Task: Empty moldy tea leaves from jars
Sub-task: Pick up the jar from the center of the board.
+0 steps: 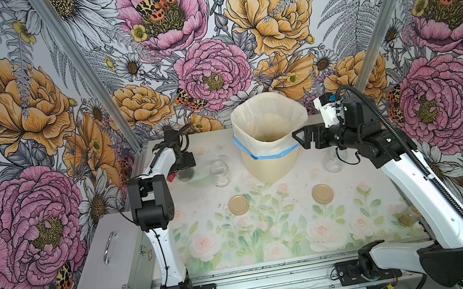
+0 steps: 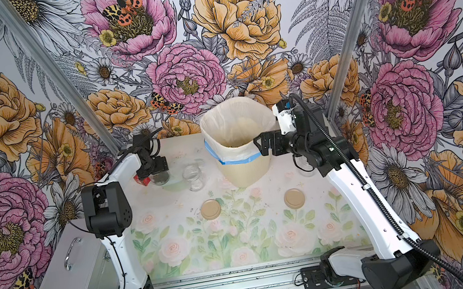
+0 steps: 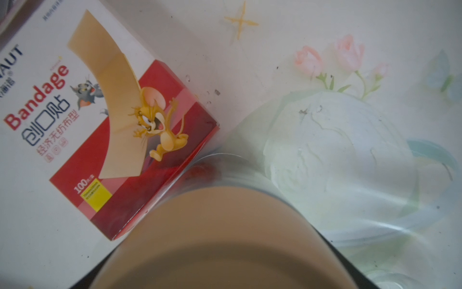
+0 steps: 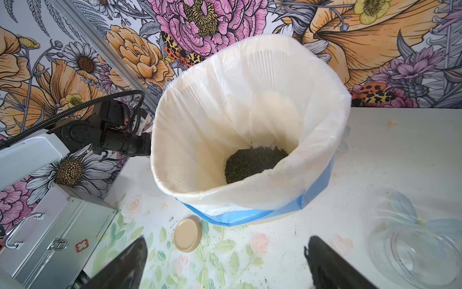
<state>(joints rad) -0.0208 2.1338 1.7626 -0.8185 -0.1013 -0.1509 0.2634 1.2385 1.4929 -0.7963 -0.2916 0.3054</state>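
On the left-arm side of the bin (image 1: 271, 157), the left gripper (image 1: 185, 165) is down over the one jar (image 1: 180, 177) that has its lid on, with dark moldy tea leaves (image 1: 187, 176) inside. It is clamped on that lid. Across the bin, the right gripper (image 4: 226, 241) hangs with its jaws spread wide and nothing between them, beside the rim, with more moldy tea leaves (image 4: 252, 162) heaped in the bin's bag.

The danger: a bandage box (image 3: 100, 125) sits just beside that jar, perhaps touching it. Nothing braces the glass (the free arm is on the far side of the bin), so a twist could spin or tip it and scatter leaves.

Hard to read: the tan lid (image 3: 225, 237) fills the left wrist view in a blur, hiding the fingers. An empty jar (image 1: 333, 160) on the bin's right-arm side is half hidden behind that arm.
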